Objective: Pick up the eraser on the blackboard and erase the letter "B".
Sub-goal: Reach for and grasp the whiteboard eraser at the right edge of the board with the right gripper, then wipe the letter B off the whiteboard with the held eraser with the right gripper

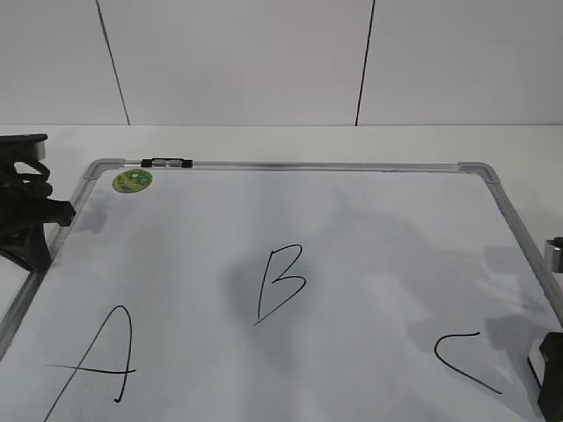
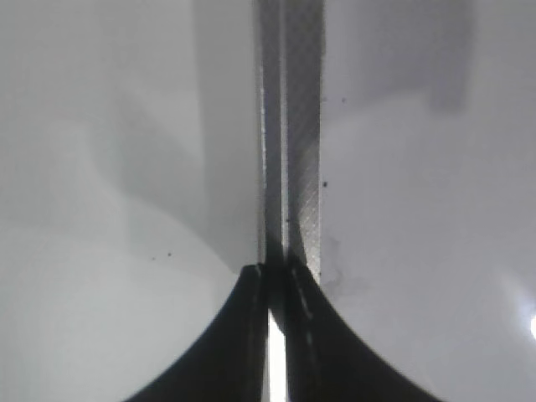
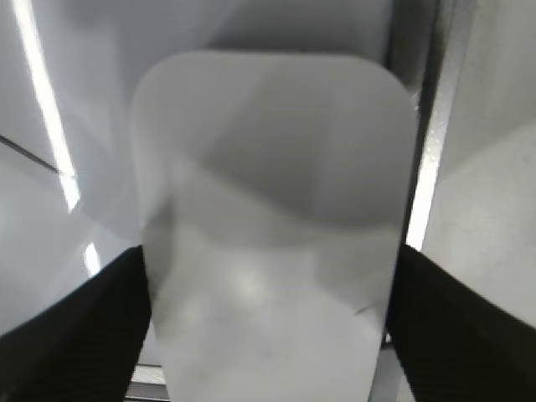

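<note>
The blackboard lies flat, a white board in a silver frame. The letter "B" is drawn in thin black marker near its middle. The white eraser fills the right wrist view between the two black jaws of my right gripper, which are still open. It sits beside the board's frame. In the exterior view only a part of the right gripper shows at the bottom right edge, and the eraser's white edge shows beside it. My left gripper is shut and empty over the board's left frame; it also shows in the exterior view.
A black "A" is at the board's front left and a black "C" at the front right. A round green magnet and a small black clip sit at the board's far left corner. A white wall stands behind.
</note>
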Robot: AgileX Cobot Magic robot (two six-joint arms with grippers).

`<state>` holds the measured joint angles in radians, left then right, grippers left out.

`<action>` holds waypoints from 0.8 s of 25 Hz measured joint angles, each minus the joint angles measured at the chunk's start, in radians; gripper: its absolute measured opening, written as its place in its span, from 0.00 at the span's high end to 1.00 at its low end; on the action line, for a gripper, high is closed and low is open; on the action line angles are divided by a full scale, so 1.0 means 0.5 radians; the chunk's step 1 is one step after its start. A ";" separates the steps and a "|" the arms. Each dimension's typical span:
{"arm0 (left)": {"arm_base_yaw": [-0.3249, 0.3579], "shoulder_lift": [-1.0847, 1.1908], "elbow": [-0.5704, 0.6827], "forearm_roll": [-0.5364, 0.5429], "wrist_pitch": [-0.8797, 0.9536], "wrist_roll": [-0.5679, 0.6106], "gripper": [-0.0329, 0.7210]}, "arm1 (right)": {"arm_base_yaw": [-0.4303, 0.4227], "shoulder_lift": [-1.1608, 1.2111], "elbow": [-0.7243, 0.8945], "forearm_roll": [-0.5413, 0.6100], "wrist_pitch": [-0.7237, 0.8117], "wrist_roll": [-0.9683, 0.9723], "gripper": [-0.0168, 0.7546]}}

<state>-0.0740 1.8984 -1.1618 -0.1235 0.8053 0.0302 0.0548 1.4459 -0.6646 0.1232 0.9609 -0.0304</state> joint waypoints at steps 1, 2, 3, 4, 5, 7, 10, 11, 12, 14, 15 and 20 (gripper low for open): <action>0.000 0.000 0.000 0.000 -0.004 0.000 0.94 | 0.000 0.019 -0.004 0.000 -0.001 0.000 0.11; 0.000 0.000 0.000 0.000 -0.004 0.000 0.94 | 0.000 0.028 -0.004 0.000 -0.001 0.000 0.11; 0.000 0.000 0.000 0.000 -0.004 0.000 0.94 | 0.000 0.032 -0.008 0.000 -0.001 0.000 0.11; 0.000 0.000 0.000 0.000 -0.004 0.000 0.94 | 0.000 0.032 -0.011 0.000 -0.001 0.000 0.12; 0.000 0.000 0.000 0.000 -0.004 0.000 0.94 | 0.000 0.032 -0.025 0.000 -0.001 0.004 0.13; 0.000 0.000 0.000 0.000 -0.004 0.000 0.94 | 0.000 0.032 -0.063 0.000 0.020 0.004 0.16; 0.000 0.000 0.000 0.000 -0.004 0.000 0.94 | 0.000 0.033 -0.115 -0.004 0.062 0.007 0.24; 0.000 0.000 0.000 0.000 -0.004 0.000 0.94 | 0.000 0.037 -0.120 -0.004 0.074 0.007 0.25; 0.000 0.000 0.000 0.000 -0.008 0.000 0.94 | 0.000 0.037 -0.124 -0.004 0.088 0.007 0.25; 0.000 0.000 0.000 0.000 -0.008 0.000 0.94 | 0.000 0.041 -0.127 -0.004 0.106 0.007 0.25; 0.000 0.000 0.000 0.000 -0.008 0.000 0.94 | 0.000 0.041 -0.127 -0.004 0.109 0.018 0.25; 0.000 0.000 0.000 0.000 -0.011 0.000 0.94 | 0.000 0.041 -0.131 -0.004 0.153 0.035 0.15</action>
<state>-0.0740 1.8984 -1.1618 -0.1235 0.7998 0.0302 0.0548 1.4664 -0.7303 0.1210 1.0373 -0.0130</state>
